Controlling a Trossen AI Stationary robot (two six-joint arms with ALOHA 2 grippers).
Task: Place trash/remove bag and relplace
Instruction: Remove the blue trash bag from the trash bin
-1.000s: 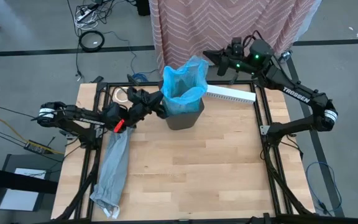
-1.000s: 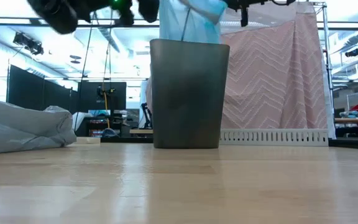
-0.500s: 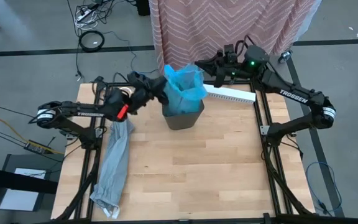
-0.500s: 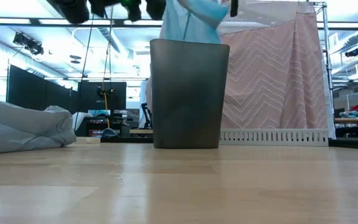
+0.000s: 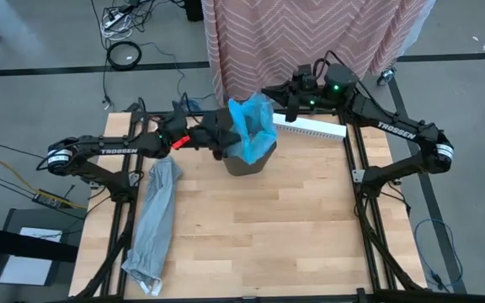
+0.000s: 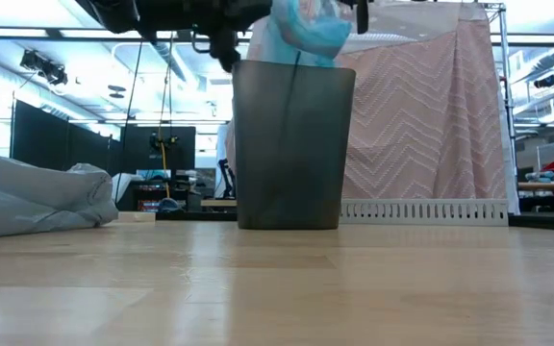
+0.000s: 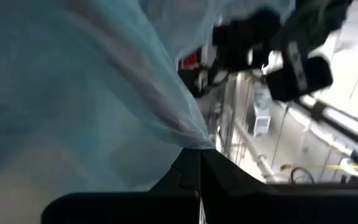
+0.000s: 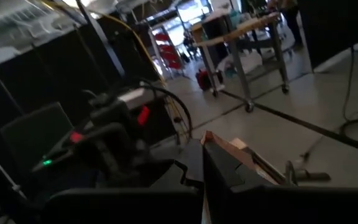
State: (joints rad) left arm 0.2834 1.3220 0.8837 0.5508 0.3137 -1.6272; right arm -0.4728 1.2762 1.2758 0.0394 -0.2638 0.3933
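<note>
Blue plastic fills the middle of the scene: the bag (image 5: pixel 251 126) sits bunched and lifted above the small dark bin (image 5: pixel 249 158), which stands upright toward the far side of the wooden counter (image 5: pixel 259 227). Seen from table height, the liner (image 6: pixel 301 27) rises out of the bin's mouth (image 6: pixel 291 144) in a crumpled mass. The left gripper (image 5: pixel 223 140) reaches in from the left and meets the bag's near-left edge; its jaws are pressed together with the thin blue film (image 7: pixel 104 81) pinched between them, as the left wrist view shows. The right gripper (image 5: pixel 269 95) hangs just beyond the bag's far-right side with its jaws pressed together; whether any plastic is caught in them cannot be told. A pale grey bag (image 5: pixel 154 220) lies flat and stretched along the counter's left edge, well apart from the bin. A white slotted strip (image 5: pixel 314 128) lies by the far right edge, and a pink chevron cloth (image 5: pixel 310 29) hangs behind.
</note>
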